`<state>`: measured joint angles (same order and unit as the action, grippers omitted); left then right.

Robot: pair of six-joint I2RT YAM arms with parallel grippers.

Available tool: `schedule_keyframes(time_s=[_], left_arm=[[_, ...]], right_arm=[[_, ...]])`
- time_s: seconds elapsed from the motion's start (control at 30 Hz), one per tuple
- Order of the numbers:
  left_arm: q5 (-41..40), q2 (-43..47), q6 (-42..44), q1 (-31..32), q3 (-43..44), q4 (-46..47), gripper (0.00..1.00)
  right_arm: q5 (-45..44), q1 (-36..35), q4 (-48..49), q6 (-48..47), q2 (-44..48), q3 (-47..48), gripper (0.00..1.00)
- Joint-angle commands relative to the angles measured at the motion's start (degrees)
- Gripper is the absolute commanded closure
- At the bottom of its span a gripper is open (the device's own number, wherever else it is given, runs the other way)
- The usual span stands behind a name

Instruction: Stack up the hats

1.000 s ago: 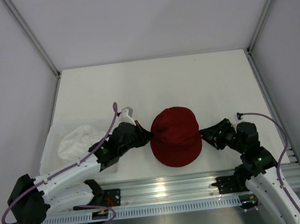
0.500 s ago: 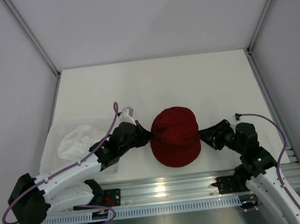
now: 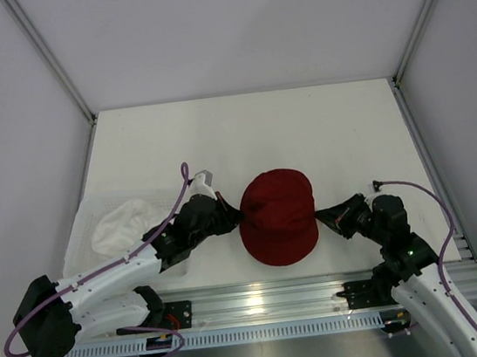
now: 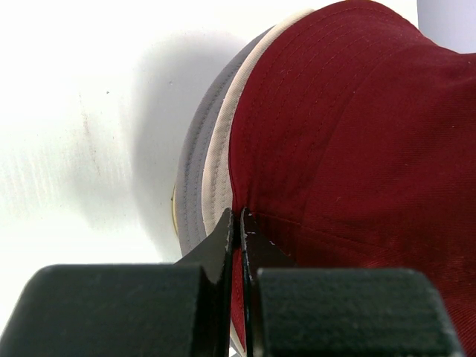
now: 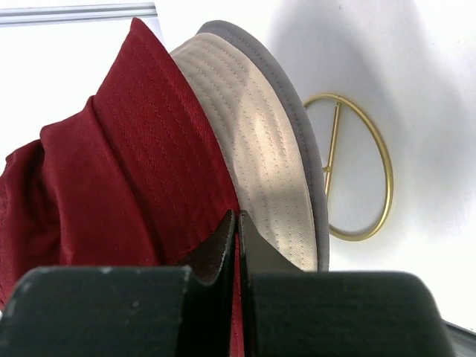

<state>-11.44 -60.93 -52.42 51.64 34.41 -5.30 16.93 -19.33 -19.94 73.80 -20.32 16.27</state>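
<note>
Dark red hat (image 3: 278,217), on the worktop (image 3: 320,132), caps the beige hat (image 5: 256,137) beneath it. The left hand (image 3: 233,217) and right hand (image 3: 324,216), on opposite sides of it, each pinch its brim tight. Risk: an uneven release or pull could drag it askew. Left of it, the clear tray (image 3: 76,248) holds the white hat (image 3: 124,224).

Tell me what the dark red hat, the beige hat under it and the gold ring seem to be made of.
Dark red hat: matte woven cloth, with fine diagonal ribs and stitched seams.
Beige hat: matte cloth too, with rows of stitching.
Gold ring: probably thin metal, judging by its brassy sheen, though coated plastic is possible.
</note>
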Motion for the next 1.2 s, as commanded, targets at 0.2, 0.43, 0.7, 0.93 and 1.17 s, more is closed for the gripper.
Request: schedule_keyframes(time_s=[0.2, 0.43, 0.7, 0.93, 1.17], left_arm=[[-2.9, 0.4, 0.7, 0.3, 2.1, -2.8, 0.99], [-3.9, -0.7, 0.4, 0.3, 2.2, -5.1, 0.99], [-3.1, -2.8, -0.2, 0.5, 0.2, -5.2, 0.99], [-4.7, -1.7, -0.7, 2.0, -1.4, -6.7, 0.99], [-8.4, 5.4, 2.0, 2.1, 1.4, -11.6, 0.84]], right_arm=[[-3.3, -0.5, -4.3, -4.7, 0.8, 0.0, 1.00], [-4.0, -0.5, -7.2, -8.2, 0.7, -2.2, 1.00], [-5.9, -0.5, -10.1, -11.6, 1.0, -3.6, 1.00], [-8.2, -0.4, -12.5, -14.2, 0.9, -1.7, 1.00], [-15.6, -0.5, -17.8, -21.8, -1.0, 9.4, 0.94]])
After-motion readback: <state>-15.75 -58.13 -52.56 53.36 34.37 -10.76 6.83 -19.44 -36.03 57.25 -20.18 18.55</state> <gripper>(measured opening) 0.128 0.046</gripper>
